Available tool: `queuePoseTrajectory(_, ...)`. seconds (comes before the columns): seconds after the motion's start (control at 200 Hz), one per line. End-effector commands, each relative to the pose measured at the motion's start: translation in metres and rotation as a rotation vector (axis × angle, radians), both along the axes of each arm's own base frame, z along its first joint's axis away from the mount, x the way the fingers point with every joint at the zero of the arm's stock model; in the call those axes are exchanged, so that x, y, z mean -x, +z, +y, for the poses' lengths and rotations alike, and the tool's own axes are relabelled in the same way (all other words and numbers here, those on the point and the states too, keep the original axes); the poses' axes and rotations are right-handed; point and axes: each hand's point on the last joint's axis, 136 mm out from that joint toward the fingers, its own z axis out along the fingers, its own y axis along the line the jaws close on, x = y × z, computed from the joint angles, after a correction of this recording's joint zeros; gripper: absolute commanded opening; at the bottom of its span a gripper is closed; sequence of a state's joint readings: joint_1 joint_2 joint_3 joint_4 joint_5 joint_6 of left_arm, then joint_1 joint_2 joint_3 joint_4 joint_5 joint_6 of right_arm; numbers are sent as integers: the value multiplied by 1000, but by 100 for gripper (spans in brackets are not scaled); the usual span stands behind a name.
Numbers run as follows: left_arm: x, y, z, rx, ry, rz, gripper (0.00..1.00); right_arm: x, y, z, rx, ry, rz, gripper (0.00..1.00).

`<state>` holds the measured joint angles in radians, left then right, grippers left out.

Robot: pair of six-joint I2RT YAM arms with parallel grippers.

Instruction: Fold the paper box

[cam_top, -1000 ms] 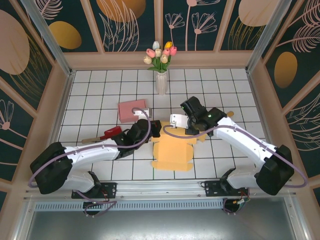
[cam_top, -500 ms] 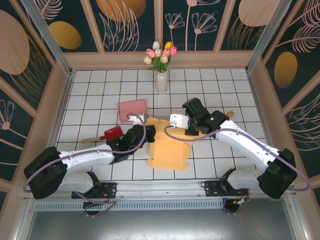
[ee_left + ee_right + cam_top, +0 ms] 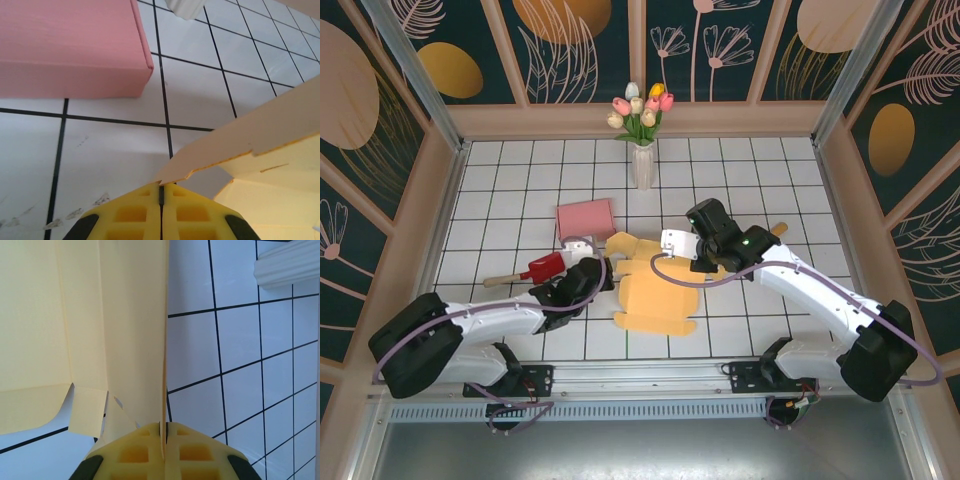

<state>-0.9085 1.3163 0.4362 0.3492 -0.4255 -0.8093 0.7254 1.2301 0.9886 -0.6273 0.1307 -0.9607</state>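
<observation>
While overhead the paper box (image 3: 655, 295) runs near-to-far, wrist views reveal the left gripper (image 3: 161, 187) and right gripper (image 3: 164, 427) each clamped on a flap edge.

Yellow paper box (image 3: 658, 295), die-cut sheet, only partly folded.
Lying mid-way across the white tiled table (image 3: 520, 200), near its front edge; main panel flat with small tabs along the near edge; far-left flap (image 3: 260, 135) lifted off the tiles at a slant; right-hand side (image 3: 100, 315) bent up, notched tabs at its corner.
</observation>
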Motion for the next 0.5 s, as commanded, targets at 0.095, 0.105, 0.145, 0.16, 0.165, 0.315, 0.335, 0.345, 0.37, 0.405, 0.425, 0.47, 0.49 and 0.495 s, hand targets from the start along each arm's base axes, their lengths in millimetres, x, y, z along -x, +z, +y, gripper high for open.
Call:
queuePoseTrajectory(0.095,2,2,-33,89,-134,0,7,-2,8,2,-41,-10,-18,0)
queuePoseTrajectory(0.105,2,3,-35,95,-141,1,7,-2,8,2,-42,-11,-20,0)
queuePoseTrajectory(0.145,3,7,-42,123,-164,4,7,-2,7,2,-40,-12,-20,0)
queuePoseTrajectory(0.16,3,8,-45,133,-174,4,7,-3,7,2,-42,-12,-21,0)
queuePoseTrajectory(0.165,4,9,-46,138,-179,5,7,-3,7,3,-42,-11,-21,0)
queuePoseTrajectory(0.315,5,15,-70,205,-253,23,7,-2,7,10,-70,8,-13,0)
queuePoseTrajectory(0.335,6,15,-71,210,-260,25,7,-2,7,10,-71,8,-11,0)
queuePoseTrajectory(0.345,6,16,-72,213,-264,24,7,-2,6,10,-71,9,-9,0)
queuePoseTrajectory(0.37,6,16,-74,220,-272,23,7,-2,5,10,-71,10,-7,0)
queuePoseTrajectory(0.405,6,17,-76,226,-278,21,7,-2,4,10,-67,11,-6,0)
queuePoseTrajectory(0.425,6,16,-76,226,-280,20,7,-1,2,10,-64,12,-3,0)
queuePoseTrajectory(0.47,6,16,-75,219,-278,17,7,-1,-1,9,-55,14,-1,0)
queuePoseTrajectory(0.49,6,15,-74,214,-277,14,7,-1,-2,8,-50,15,-2,0)
queuePoseTrajectory(0.495,6,15,-74,212,-275,14,7,-1,-2,8,-48,16,-1,0)
